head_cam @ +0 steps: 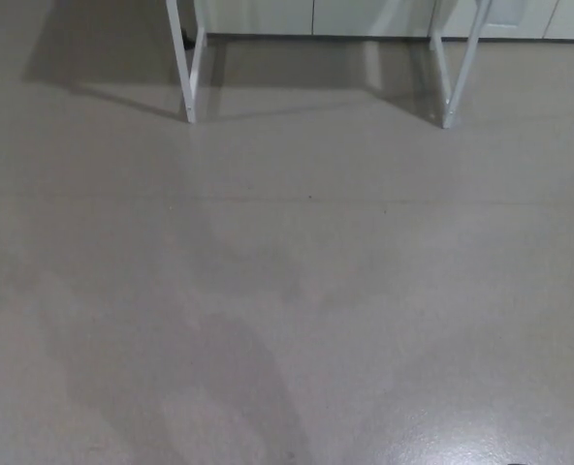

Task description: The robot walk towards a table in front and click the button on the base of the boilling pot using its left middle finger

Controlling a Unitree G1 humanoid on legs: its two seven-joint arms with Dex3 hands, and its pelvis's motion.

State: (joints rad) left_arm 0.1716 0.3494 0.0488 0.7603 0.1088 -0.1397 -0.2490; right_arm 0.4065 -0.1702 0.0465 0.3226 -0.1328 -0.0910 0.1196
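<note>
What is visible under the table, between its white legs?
Between the white legs lies bare grey floor with the table's shadow, and a pale wall base behind. The tabletop is out of frame.

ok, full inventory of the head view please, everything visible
floor: one, grey-beige, fills nearly the whole picture, with faint shadows and a glossy patch at bottom right
table legs: two pairs, white, top of picture, left pair and right pair; tabletop out of frame
wall panels: pale, along the top edge behind the legs; count unclear
boiling pot and button: not in view
robot's hands: neither in view
</note>
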